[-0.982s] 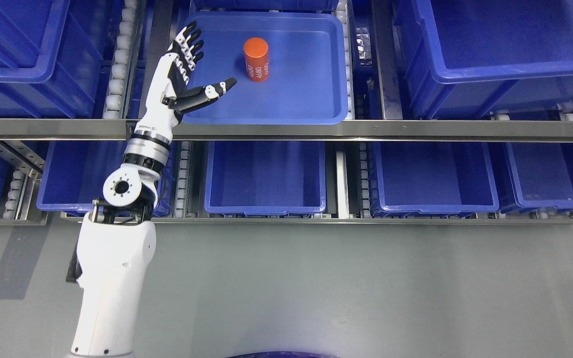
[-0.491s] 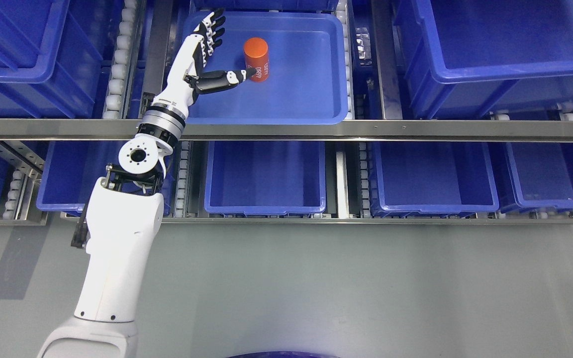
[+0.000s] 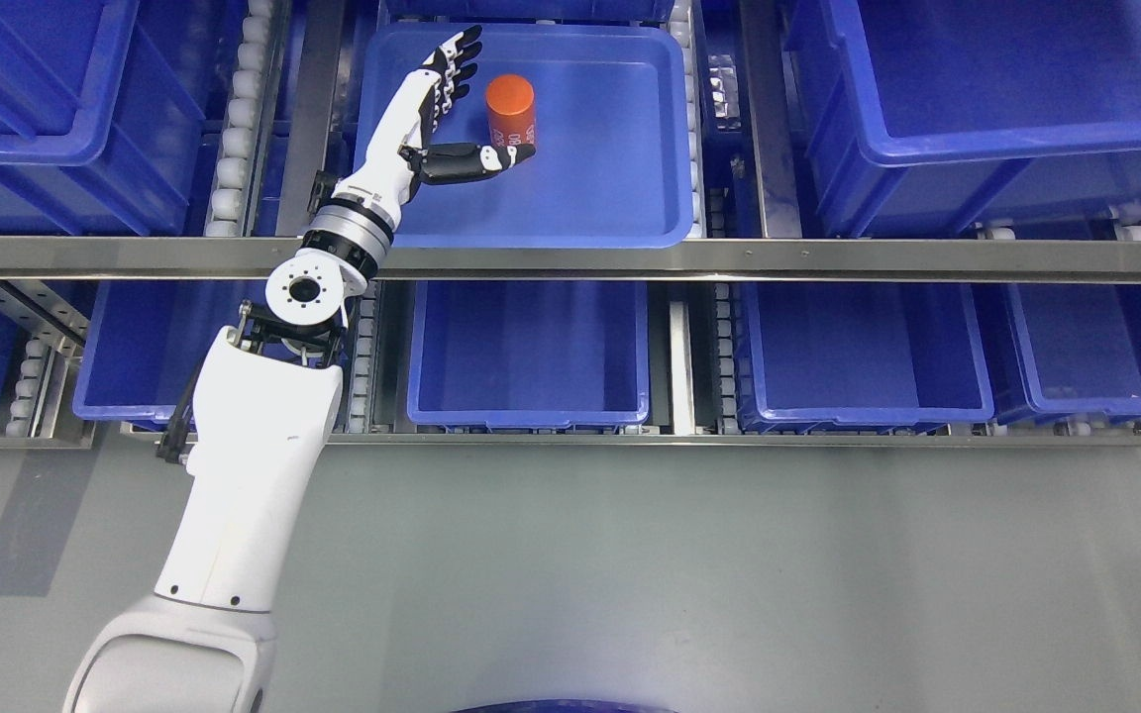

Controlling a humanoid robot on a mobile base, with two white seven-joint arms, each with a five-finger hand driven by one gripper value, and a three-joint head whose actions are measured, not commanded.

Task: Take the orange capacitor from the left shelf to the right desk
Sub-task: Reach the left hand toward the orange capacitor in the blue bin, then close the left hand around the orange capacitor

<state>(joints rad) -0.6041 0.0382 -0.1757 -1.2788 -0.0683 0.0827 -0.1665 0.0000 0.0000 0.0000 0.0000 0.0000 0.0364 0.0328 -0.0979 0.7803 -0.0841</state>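
Note:
An orange capacitor (image 3: 511, 111) with white print stands upright in a shallow blue tray (image 3: 610, 188) on the upper shelf level. My left hand (image 3: 471, 104) is inside the tray just left of the capacitor, fingers spread and pointing up. The thumb (image 3: 481, 160) reaches across in front of the capacitor's base, at or very near it. The hand holds nothing. My left arm comes up from the lower left over the metal shelf rail (image 3: 828, 259).
Deep blue bins fill the shelf: large ones at the upper left (image 3: 46, 109) and upper right (image 3: 1006, 89), a row of several below the rail (image 3: 531, 347). Roller tracks (image 3: 234, 119) run between bins. Grey floor (image 3: 679, 574) lies in front.
My left arm has reached up and to the right into the tray. The open hand went from the tray's left edge to right beside the capacitor, thumb now in front of it. The capacitor stayed put.

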